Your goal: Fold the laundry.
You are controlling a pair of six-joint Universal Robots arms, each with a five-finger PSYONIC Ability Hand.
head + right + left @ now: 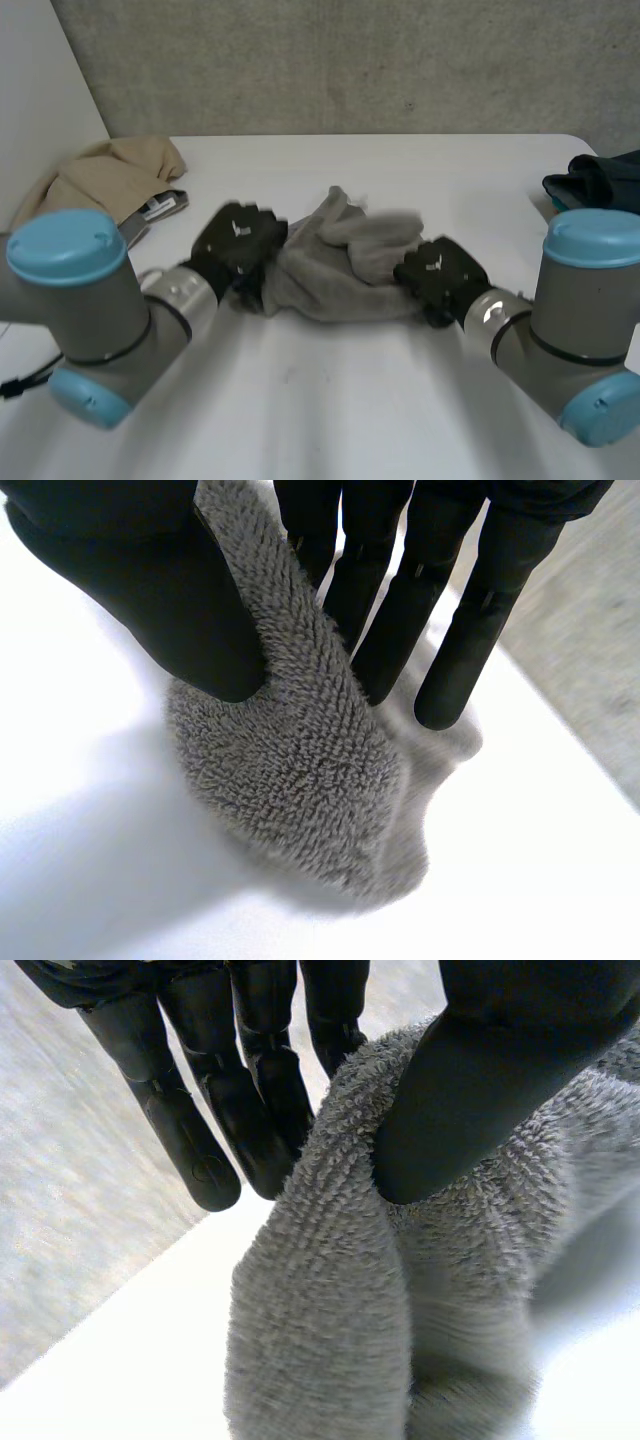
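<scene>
Plainly, left robot hand (238,240), right robot hand (440,270) pinch grey towel (340,265); wrist views reveal thumb-against-finger clamp.

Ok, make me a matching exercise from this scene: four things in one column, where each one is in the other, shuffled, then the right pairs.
Things:
1. grey towel
2. beige cloth
3. dark teal cloth
4. left hand

Places:
A. at the right edge of the table
B. pinching one end of the grey towel
C. at the table's far left
D. bunched mid-table, held at both ends

Pairs: 1-D, 2-C, 3-A, 4-B.
</scene>
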